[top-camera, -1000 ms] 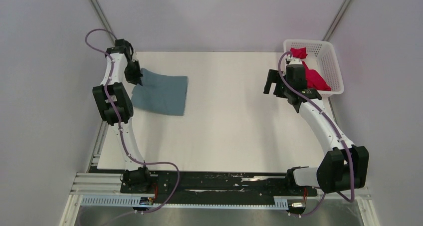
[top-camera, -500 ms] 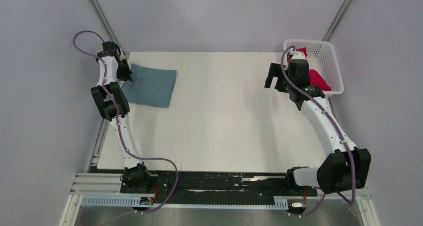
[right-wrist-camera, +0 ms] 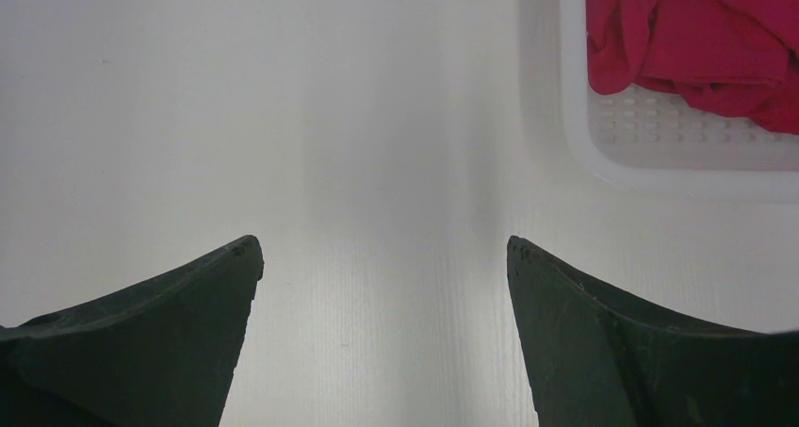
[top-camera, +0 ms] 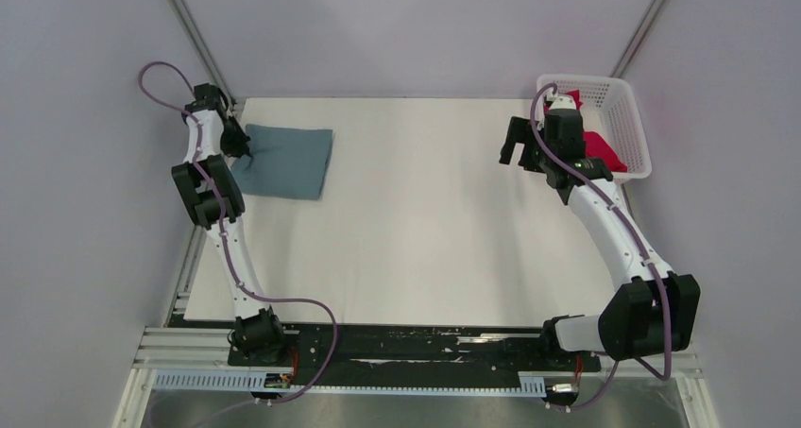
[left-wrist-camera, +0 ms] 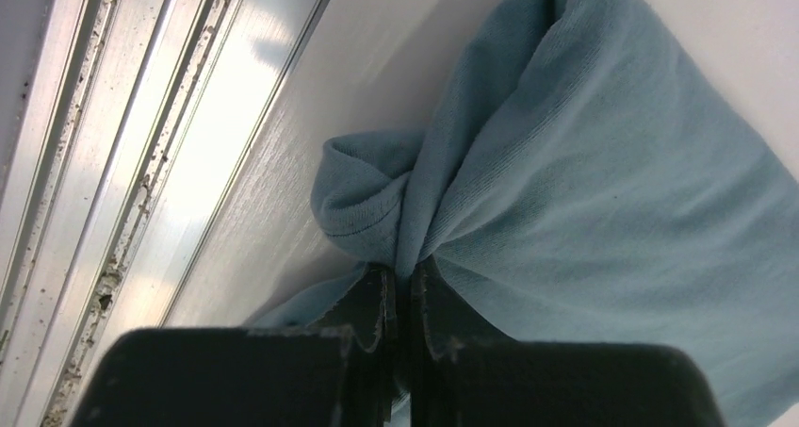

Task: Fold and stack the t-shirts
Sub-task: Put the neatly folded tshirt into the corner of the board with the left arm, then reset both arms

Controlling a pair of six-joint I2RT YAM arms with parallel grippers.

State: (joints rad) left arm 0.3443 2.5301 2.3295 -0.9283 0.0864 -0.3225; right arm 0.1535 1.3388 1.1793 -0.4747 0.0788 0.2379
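The folded blue-grey t-shirt (top-camera: 283, 161) lies at the far left corner of the white table. My left gripper (top-camera: 236, 143) is shut on its left edge; the left wrist view shows the cloth (left-wrist-camera: 584, 191) bunched between the closed fingers (left-wrist-camera: 377, 300). The crimson-pink t-shirt (top-camera: 597, 150) lies crumpled in the white basket (top-camera: 631, 118) at the far right, also in the right wrist view (right-wrist-camera: 697, 41). My right gripper (top-camera: 516, 145) is open and empty over bare table, just left of the basket.
The table's left edge and a metal rail (left-wrist-camera: 141, 182) run right beside the left gripper. The basket's near wall (right-wrist-camera: 678, 168) is close to the right gripper's right finger. Grey walls surround the table.
My left gripper dragged the blue-grey shirt left and toward the far corner, then nearly stopped. My right gripper moved slightly away from me, beside the basket.
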